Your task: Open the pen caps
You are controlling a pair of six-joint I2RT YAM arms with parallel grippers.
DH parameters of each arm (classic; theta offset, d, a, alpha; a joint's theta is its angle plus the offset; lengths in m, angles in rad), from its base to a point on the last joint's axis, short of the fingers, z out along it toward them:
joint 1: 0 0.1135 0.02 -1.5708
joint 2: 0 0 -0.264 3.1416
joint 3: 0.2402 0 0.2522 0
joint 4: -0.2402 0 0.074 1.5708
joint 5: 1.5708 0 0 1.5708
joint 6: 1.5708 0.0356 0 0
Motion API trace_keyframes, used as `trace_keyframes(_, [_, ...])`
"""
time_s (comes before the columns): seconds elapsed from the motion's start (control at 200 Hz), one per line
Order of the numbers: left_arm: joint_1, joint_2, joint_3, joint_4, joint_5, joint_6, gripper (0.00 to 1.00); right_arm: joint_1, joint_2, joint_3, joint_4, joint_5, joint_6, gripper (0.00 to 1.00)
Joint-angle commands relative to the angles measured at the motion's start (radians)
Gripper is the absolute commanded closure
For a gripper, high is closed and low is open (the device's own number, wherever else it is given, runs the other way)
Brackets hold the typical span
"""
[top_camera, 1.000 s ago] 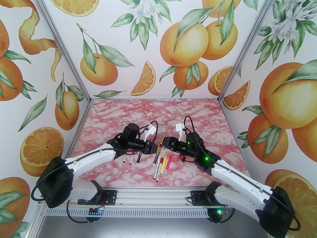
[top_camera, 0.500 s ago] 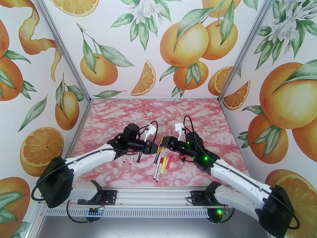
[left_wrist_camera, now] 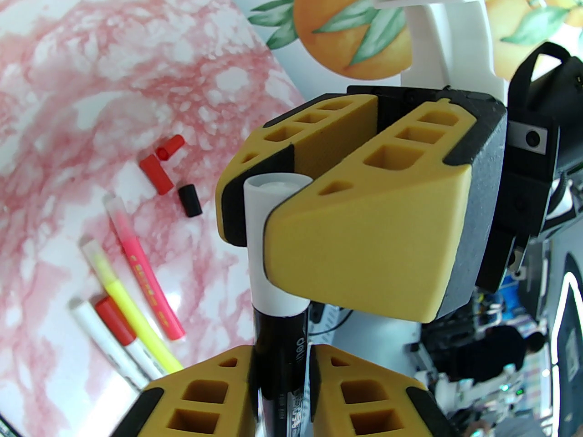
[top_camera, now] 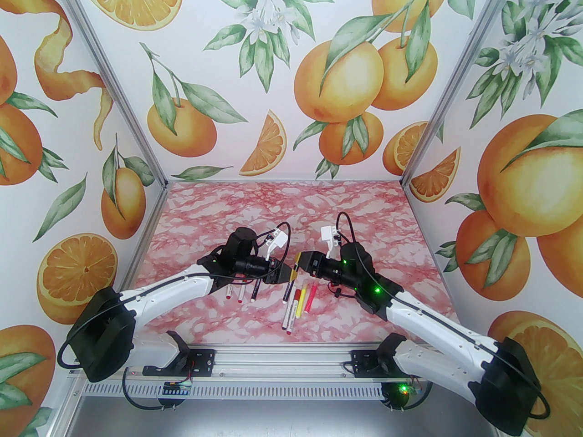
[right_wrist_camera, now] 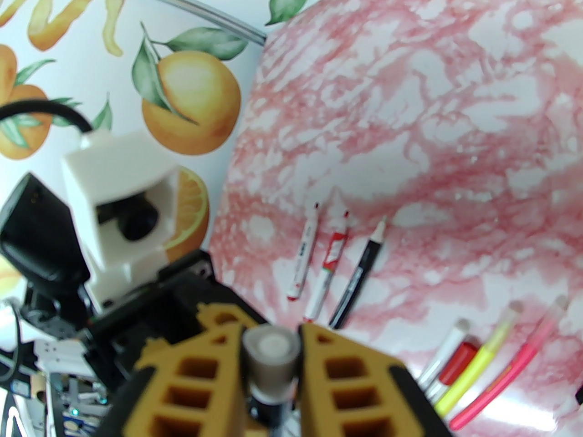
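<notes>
- Holds a slim black-barrelled plastic pen (left_wrist_camera: 278, 326) in the air over the pink marbled table (top_camera: 255, 207), between the two arms.
- Clamps the right pincer (right_wrist_camera: 271, 330) onto that pen's short white cylindrical cap (right_wrist_camera: 271, 351), with the yellow pads touching it on both sides and the cap seated on the barrel.
- Straddles the black barrel with the left pincer (left_wrist_camera: 282, 353), fingers close on either side; cannot tell whether pressing or just clear.
- Below the held pen, toward the right arm's side, side by side on the table: a slim yellow pen (left_wrist_camera: 125, 298), a slim pink pen (left_wrist_camera: 145, 271), a white pen with a red cap (left_wrist_camera: 114, 319) and a plain white pen (left_wrist_camera: 91, 326).
- Farther from the held pen than those four: two loose red plastic caps (left_wrist_camera: 157, 173) close together, and a loose black plastic cap (left_wrist_camera: 190, 200) just beside them.
- Below the held pen, toward the left arm's side, lying nearly parallel on the table: a white pen with red ends (right_wrist_camera: 303, 257), a white pen with red printing (right_wrist_camera: 330, 266) and a black pen with a white tip (right_wrist_camera: 360, 276).
</notes>
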State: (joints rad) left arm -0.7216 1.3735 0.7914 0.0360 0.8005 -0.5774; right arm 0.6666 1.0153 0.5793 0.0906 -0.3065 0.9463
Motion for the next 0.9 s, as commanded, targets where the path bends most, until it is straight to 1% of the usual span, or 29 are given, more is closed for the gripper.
trace_keyframes(0.0, [-0.008,-0.021,-0.004,0.045,0.023,-0.006,0.66,0.004,-0.006,0.029,0.031,0.023,-0.001,0.78])
trace_keyframes(0.075, [-0.01,-0.018,-0.004,0.048,0.026,-0.008,0.66,0.004,-0.007,0.03,0.029,0.024,-0.001,0.78])
trace_keyframes(0.17, [-0.011,-0.016,-0.006,0.045,0.026,-0.006,0.73,0.004,-0.007,0.03,0.028,0.025,-0.001,0.78])
trace_keyframes(0.225, [-0.011,-0.016,-0.005,0.042,0.026,-0.004,0.74,0.004,-0.007,0.03,0.028,0.026,-0.001,0.78])
trace_keyframes(0.29, [-0.013,-0.016,-0.005,0.043,0.025,-0.007,0.73,0.004,-0.007,0.03,0.03,0.024,0.0,0.78])
trace_keyframes(0.355, [-0.013,-0.013,-0.006,0.042,0.021,-0.007,0.65,0.004,-0.006,0.03,0.035,0.021,0.002,0.78])
trace_keyframes(0.495, [-0.012,-0.007,-0.004,0.056,0.021,-0.013,0.62,0.005,-0.008,0.029,0.037,0.018,0.003,0.78])
trace_keyframes(0.705, [-0.012,-0.002,-0.001,0.057,0.025,-0.012,0.63,0.004,-0.005,0.021,0.059,0.007,0.015,0.78])
trace_keyframes(0.786, [-0.012,-0.001,0.0,0.056,0.023,-0.014,0.67,0.004,-0.001,0.021,0.068,0.003,0.02,0.78])
trace_keyframes(0.896, [-0.013,-0.001,0.0,0.055,0.023,-0.014,0.67,0.005,0.007,0.02,0.084,-0.004,0.028,0.78])
